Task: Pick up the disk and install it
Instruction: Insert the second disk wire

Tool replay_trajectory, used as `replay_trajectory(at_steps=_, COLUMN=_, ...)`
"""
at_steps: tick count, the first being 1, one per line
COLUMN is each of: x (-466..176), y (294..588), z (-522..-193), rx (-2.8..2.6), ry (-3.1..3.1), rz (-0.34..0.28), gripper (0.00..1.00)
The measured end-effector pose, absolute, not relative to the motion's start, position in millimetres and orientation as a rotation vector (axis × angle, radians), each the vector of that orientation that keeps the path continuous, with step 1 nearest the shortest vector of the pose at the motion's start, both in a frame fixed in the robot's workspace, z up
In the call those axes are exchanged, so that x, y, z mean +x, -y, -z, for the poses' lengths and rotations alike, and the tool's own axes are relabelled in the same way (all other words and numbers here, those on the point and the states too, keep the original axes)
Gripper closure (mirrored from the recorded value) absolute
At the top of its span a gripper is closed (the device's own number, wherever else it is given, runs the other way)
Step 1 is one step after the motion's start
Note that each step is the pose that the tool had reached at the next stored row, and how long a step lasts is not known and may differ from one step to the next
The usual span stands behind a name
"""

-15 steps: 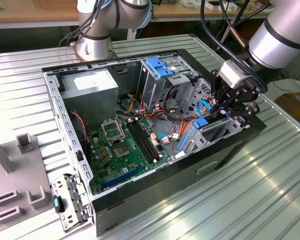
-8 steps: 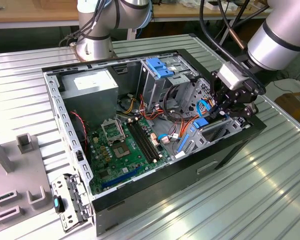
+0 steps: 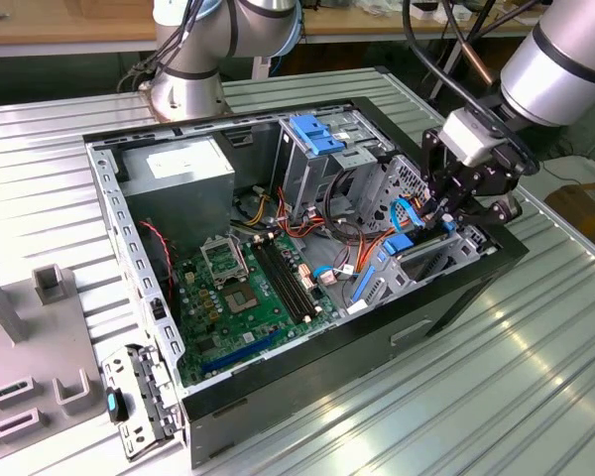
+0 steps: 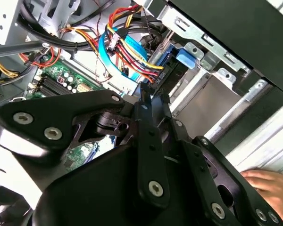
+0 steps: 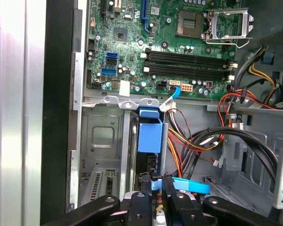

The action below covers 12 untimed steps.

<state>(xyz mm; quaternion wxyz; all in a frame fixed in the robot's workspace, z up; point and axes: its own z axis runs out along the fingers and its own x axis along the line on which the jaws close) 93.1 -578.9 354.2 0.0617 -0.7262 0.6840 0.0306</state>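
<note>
In the exterior view, the claw (image 3: 448, 213) hangs over the drive bay at the right end of the open computer case (image 3: 307, 362), right of the green motherboard (image 3: 248, 288). Whether it is clenched or released cannot be told. In the first wrist view the disk (image 5: 149, 134) stands on edge in that bay with its blue rail facing the camera, between the bare metal bay wall (image 5: 99, 141) and a bundle of coloured wires (image 5: 188, 141), just beyond the claw (image 5: 159, 190), and whether the two touch is not clear.
</note>
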Motion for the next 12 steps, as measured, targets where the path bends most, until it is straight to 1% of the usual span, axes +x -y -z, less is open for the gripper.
replay_trajectory(at_steps=1, x=93.2, y=578.9, z=-356.8, rx=-2.196, ry=-2.068, rz=-0.092, gripper=0.78)
replay_trajectory(at_steps=2, x=93.2, y=578.9, z=-356.8, rx=-2.196, ry=-2.068, rz=-0.092, gripper=0.85)
replay_trajectory(at_steps=3, x=93.2, y=578.9, z=-356.8, rx=-2.196, ry=-2.068, rz=-0.092, gripper=0.89)
replay_trajectory(at_steps=12, x=93.2, y=578.8, z=-356.8, rx=-2.196, ry=-2.069, rz=-0.093, gripper=0.89)
